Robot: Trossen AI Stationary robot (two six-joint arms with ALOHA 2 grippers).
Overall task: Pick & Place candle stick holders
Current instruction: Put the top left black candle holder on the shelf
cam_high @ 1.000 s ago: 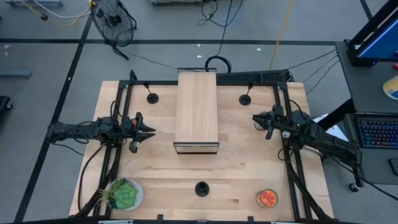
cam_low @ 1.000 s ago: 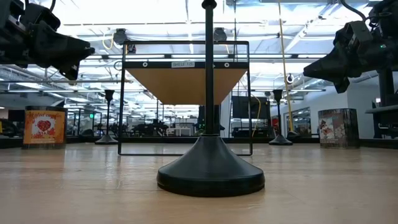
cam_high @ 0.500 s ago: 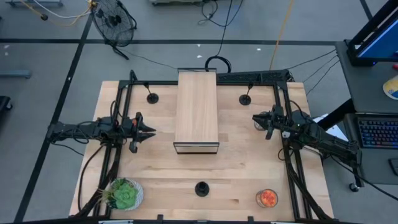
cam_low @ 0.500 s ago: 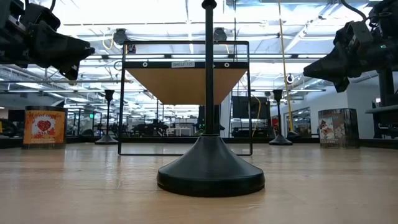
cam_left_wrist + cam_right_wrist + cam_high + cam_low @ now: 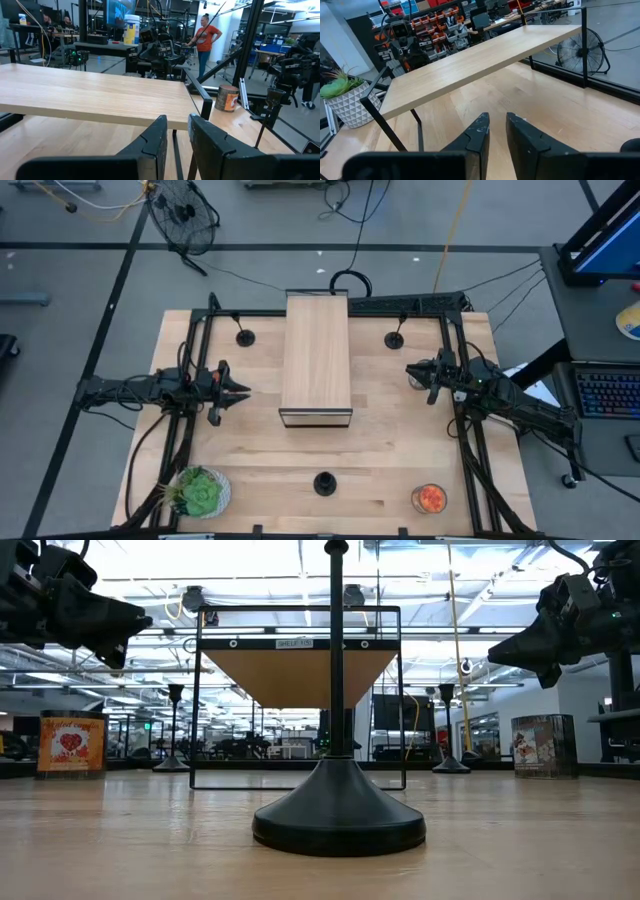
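The left gripper (image 5: 243, 392) and right gripper (image 5: 410, 369) hover empty, fingers narrowly parted, on either side of the raised light-wood shelf on a black wire frame (image 5: 317, 355). Three small matte-black candle stick holders stand apart on the wooden table (image 5: 380, 460): two beside the shelf's far end (image 5: 244, 337) (image 5: 395, 339), one near the front edge (image 5: 324, 483).

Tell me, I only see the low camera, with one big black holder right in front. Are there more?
Observer: Yes. Besides that front holder, the back left holder and back right holder stand either side of the shelf.
Operator: Whose claw is on my left?
Observer: The left gripper, beside the shelf, holding nothing.
Operator: Anything I can't see?
Observer: A green plant at the table's front left corner.
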